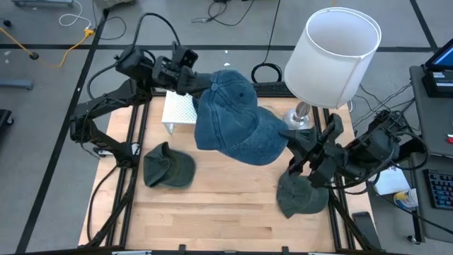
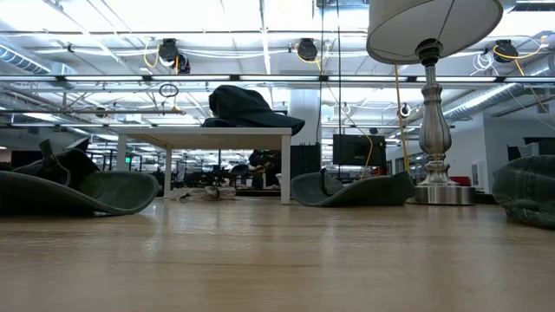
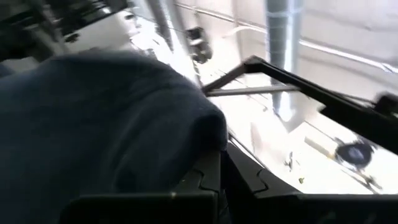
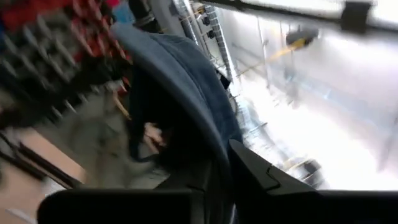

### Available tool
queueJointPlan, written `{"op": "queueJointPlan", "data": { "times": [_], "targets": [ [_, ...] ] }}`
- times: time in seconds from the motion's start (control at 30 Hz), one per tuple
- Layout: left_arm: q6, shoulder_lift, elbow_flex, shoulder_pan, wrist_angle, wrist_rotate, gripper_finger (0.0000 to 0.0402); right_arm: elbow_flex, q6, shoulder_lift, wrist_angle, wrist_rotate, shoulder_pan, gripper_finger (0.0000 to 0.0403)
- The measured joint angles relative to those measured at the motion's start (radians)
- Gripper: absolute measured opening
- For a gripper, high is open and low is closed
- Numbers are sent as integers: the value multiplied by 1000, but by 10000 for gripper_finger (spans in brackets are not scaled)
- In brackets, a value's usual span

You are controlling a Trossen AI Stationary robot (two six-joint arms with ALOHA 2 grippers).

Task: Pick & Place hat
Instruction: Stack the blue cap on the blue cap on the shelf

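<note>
A blue denim hat [image 1: 237,117] hangs high over the middle of the table, stretched between my two grippers. My left gripper [image 1: 197,86] is shut on its far-left side. My right gripper [image 1: 291,136] is on its right edge, beside the lamp's base. In the left wrist view the blue cloth [image 3: 106,124] fills the space beside my fingers [image 3: 205,177]. In the right wrist view the hat's edge [image 4: 186,81] runs down into my fingers [image 4: 249,168]. The low view shows neither arm nor this hat. My left gripper pinches the hat's crown at its far-left rim [image 3: 208,134] between its two fingers, coming roughly level from the table's left. The hat is clear of the table. My right gripper holds the hat's right edge [image 4: 214,146] between its fingers, coming from the table's right, with the cloth curving away from them.
Three green hats lie on the wood, one at left [image 1: 168,168], one at near right [image 1: 301,195] and one by the lamp. A white stand [image 1: 178,110] sits at the far middle, and the low view shows a dark hat [image 2: 247,106] on it. A lamp [image 1: 333,57] stands at far right.
</note>
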Motion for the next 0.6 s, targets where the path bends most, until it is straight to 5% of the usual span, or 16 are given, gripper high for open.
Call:
{"op": "queueJointPlan", "data": {
  "times": [0.23,0.6],
  "targets": [
    [-44,-1,0,39,174,38,2,0,635,0,-152,76,12,88],
    [-139,-2,0,123,372,41,1,0,1157,17,-483,66,73,134]
  ]
}}
